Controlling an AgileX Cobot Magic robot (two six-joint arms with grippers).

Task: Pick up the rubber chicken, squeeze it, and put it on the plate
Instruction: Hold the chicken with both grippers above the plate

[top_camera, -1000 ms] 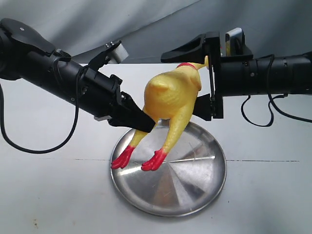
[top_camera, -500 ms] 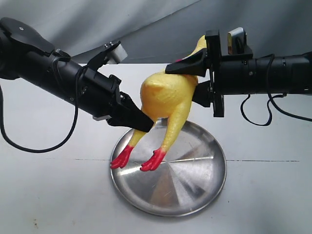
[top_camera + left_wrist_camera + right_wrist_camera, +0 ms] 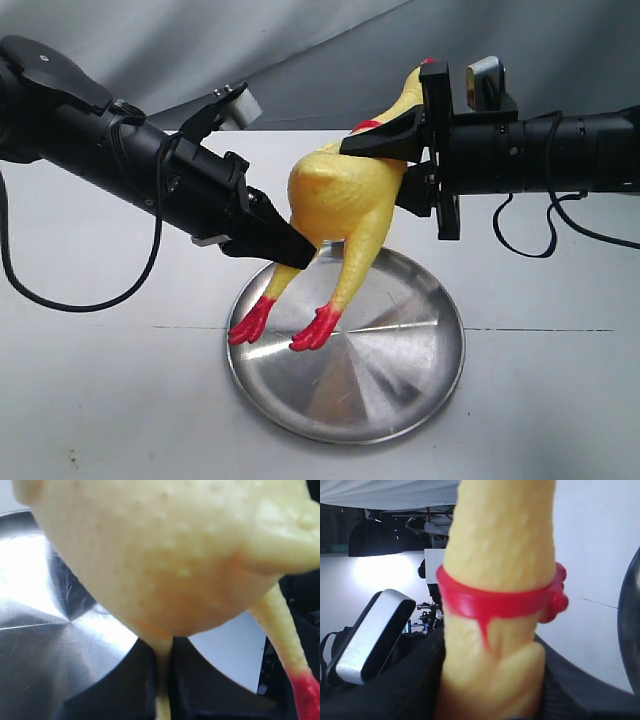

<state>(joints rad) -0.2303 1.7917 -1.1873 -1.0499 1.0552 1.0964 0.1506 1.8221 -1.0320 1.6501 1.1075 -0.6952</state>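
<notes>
Inspector: Position of rubber chicken point(image 3: 340, 195)?

Recorder: Suspended in the air between the two arms, over the left part of the plate point(image 3: 400, 385). The plump body sits in the middle, the thin neck rises past the right arm, and both legs hang down. The red feet point(image 3: 317, 328) hang low over the plate's left side. Whether they touch the steel cannot be determined.

Inspector: State of left gripper point(image 3: 298, 252)?

Recorder: Clamped on one leg. The left wrist view shows the thin yellow leg pinched between two black fingers point(image 3: 125, 690), with the body directly above them.

Inspector: State of right gripper point(image 3: 398, 168)?

Recorder: Closed across the upper body, just below the red neck band point(image 3: 500, 600), with one finger over the chicken and one under it.

Inspector: Plate?

Recorder: Flat on the white table point(image 3: 100, 400), directly beneath the held chicken.
</notes>
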